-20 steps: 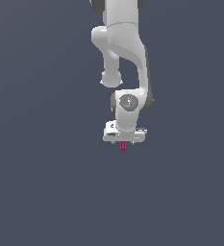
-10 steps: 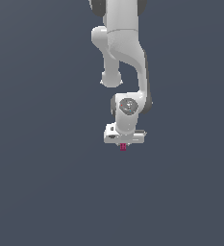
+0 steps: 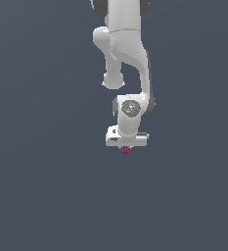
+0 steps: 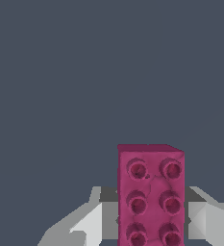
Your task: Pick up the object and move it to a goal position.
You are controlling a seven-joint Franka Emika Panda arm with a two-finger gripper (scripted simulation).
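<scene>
The object is a small magenta-pink toy brick with two rows of studs. In the wrist view the brick (image 4: pixel 151 192) fills the space between the two white fingers (image 4: pixel 87 223), which press its sides. In the exterior view the brick (image 3: pixel 125 150) shows as a small pink spot just under the white hand. My gripper (image 3: pixel 125 149) is shut on it and holds it on the plain grey ground. The fingertips are mostly hidden by the hand in the exterior view.
The white arm (image 3: pixel 125 54) comes down from the top of the exterior view. A plain dark grey ground (image 3: pixel 47 196) lies all around, with no other object in sight.
The arm and the held brick have stayed in almost the same place. The grip is unchanged.
</scene>
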